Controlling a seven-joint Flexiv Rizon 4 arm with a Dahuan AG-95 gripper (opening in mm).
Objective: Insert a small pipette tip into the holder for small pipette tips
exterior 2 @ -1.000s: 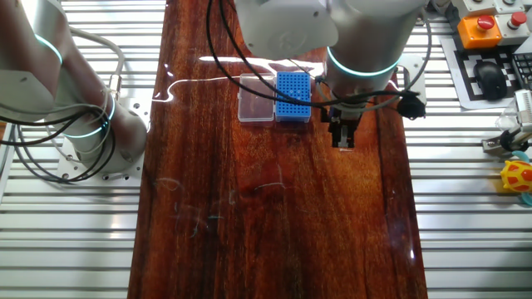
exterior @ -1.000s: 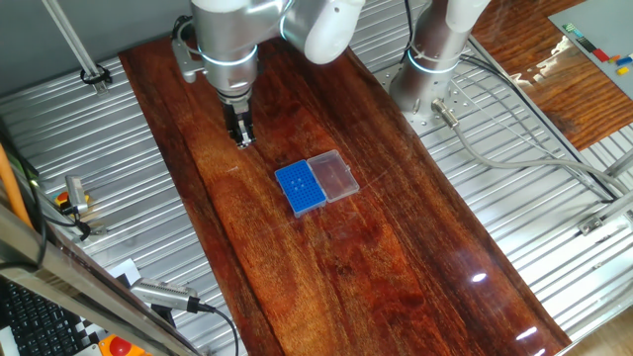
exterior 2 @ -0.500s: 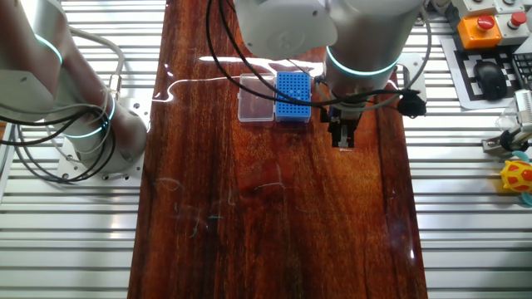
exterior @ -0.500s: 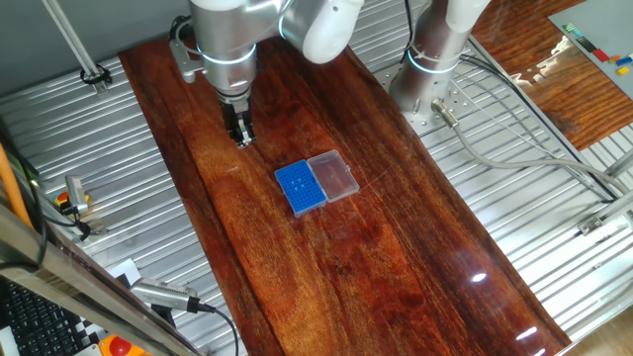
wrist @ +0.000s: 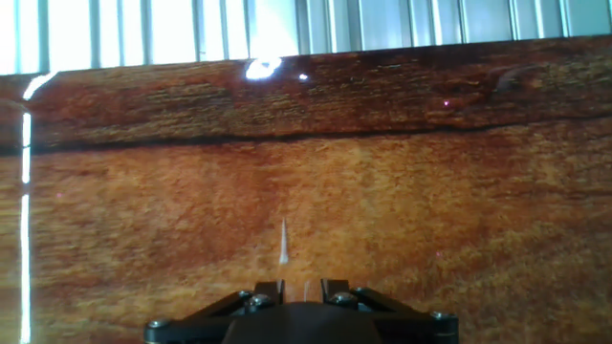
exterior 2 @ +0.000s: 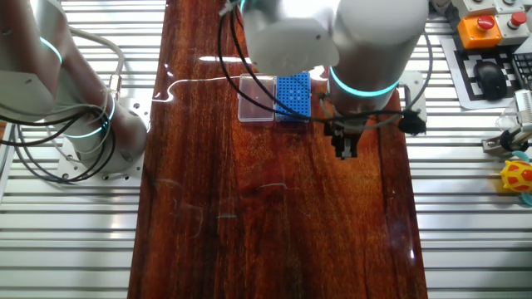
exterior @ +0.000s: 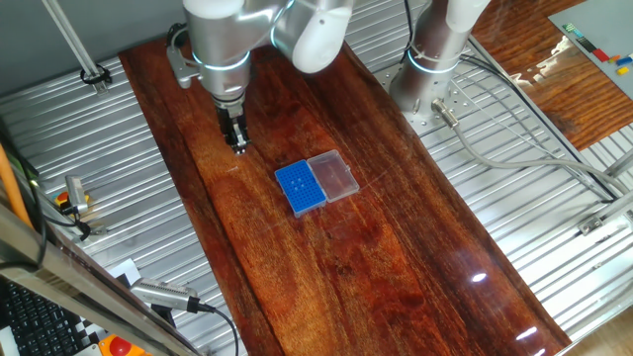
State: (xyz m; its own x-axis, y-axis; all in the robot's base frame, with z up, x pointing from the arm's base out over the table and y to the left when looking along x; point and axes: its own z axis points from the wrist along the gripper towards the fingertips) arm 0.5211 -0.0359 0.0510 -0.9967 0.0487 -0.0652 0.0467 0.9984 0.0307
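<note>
The holder for small pipette tips (exterior: 300, 188) is a small bright-blue rack on the wooden table, with a clear lid (exterior: 332, 175) joined to its right side. In the other fixed view the holder (exterior 2: 293, 95) lies partly under the arm, the lid (exterior 2: 256, 98) to its left. My gripper (exterior: 238, 148) hangs over the wood, up and left of the holder and apart from it; it also shows in the other fixed view (exterior 2: 347, 152). In the hand view the gripper (wrist: 301, 285) has its jaws close together, and a thin pale pipette tip (wrist: 283, 244) lies ahead of them on bare wood.
A second arm's base (exterior: 432, 74) stands at the table's far right side. Ribbed metal plates (exterior: 89, 158) flank the wooden table (exterior: 396, 257). A control box with buttons (exterior 2: 490, 29) and a yellow toy (exterior 2: 517, 178) lie off the table.
My gripper has shifted a little away from the holder, with the tip still lying on the table. The arm's body now covers more of the holder in the other fixed view.
</note>
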